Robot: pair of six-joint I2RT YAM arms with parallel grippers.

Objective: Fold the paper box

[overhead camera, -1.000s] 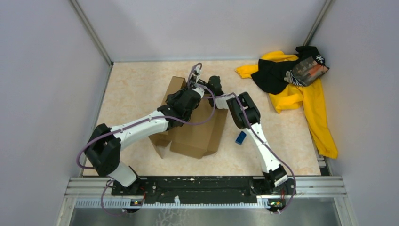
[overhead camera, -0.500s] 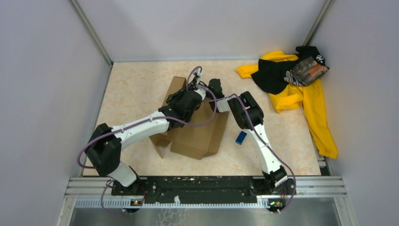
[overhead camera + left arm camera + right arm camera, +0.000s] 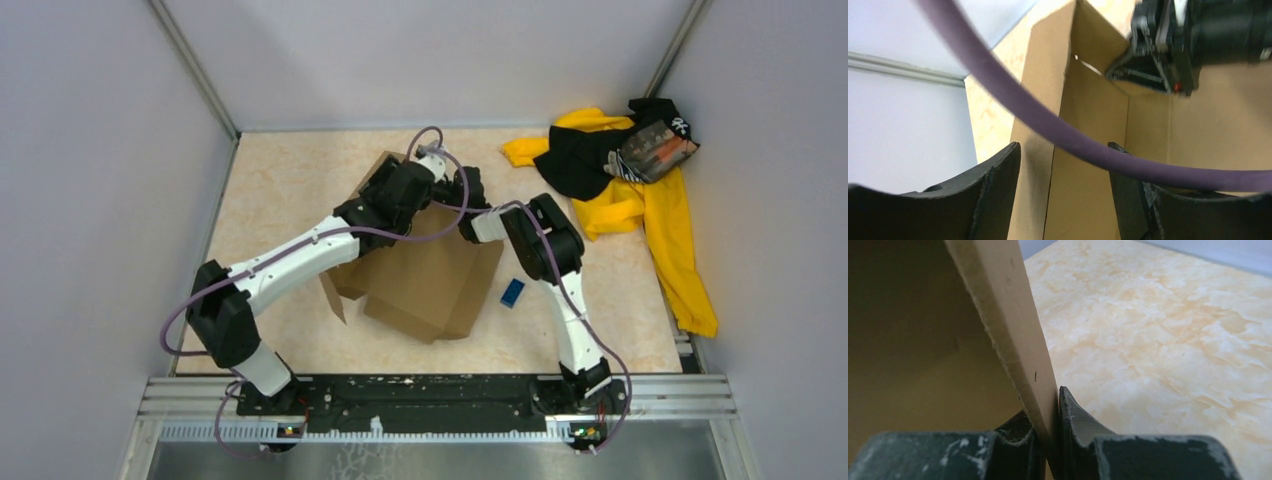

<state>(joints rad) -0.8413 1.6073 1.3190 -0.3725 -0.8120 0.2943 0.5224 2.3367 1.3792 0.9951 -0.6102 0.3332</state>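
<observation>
The left fingers (image 3: 993,185) had spread wide, letting go of the paper box (image 3: 430,285), while the right fingers (image 3: 1075,415) pinched its far wall, taking over the hold.

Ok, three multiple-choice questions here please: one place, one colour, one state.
1. The blue block lies: A) on the table, beside the paper box B) inside it C) on top of it
2. The cloth pile is: A) red and white B) yellow and black C) green
3. The right gripper is: A) open B) shut on the block C) shut on a box wall
Key: 1 A, bare table shows around it; 2 B, the top view shows it; 3 C, its fingers pinch the cardboard edge.
</observation>
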